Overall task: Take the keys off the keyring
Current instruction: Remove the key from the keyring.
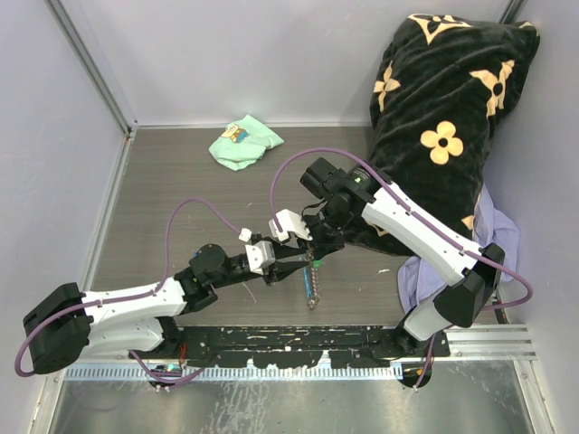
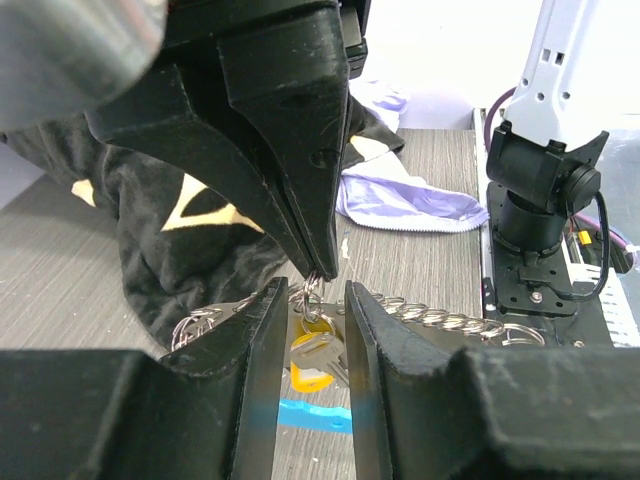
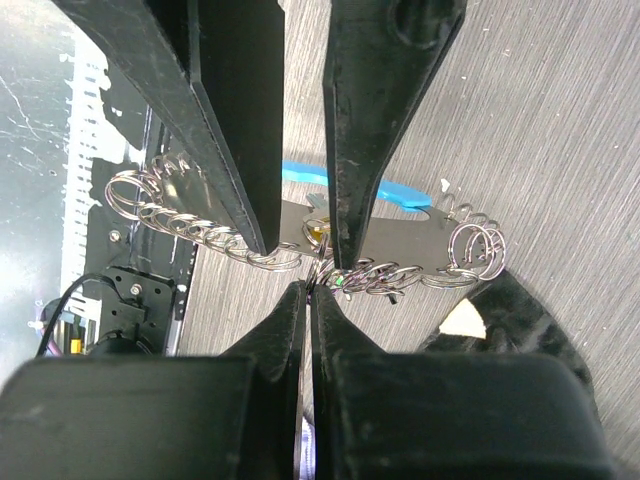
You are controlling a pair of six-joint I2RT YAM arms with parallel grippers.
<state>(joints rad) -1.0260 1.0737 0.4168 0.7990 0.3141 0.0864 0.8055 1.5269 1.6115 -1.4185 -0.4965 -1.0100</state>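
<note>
Pinching the keyring (image 3: 318, 270) by its small silver ring, the right claw (image 3: 310, 292) is closed tight, tips meeting on the wire. Left claw (image 2: 315, 300) faces it from the opposite side, fingers parted to a narrow gap. Keys (image 2: 318, 360) sit in that gap, bunched just under the ring. One has a yellow tag; the others are too hidden to tell colours. Can't tell if the left fingers touch them. Chain (image 3: 185, 225) of linked loops runs sideways from the ring over the table (image 1: 181, 181). Blue fob (image 3: 400, 192) hangs above the table, just beyond the keys. From the top view both claws meet near the table's middle, with the chain trailing toward the arm bases. Black flowered blanket (image 1: 443, 117) is heaped at far right, its edge just beside the claws. Green cloth (image 1: 242, 145) lies at the back, well apart. Lilac cloth (image 1: 502, 240) is by the right arm.
</note>
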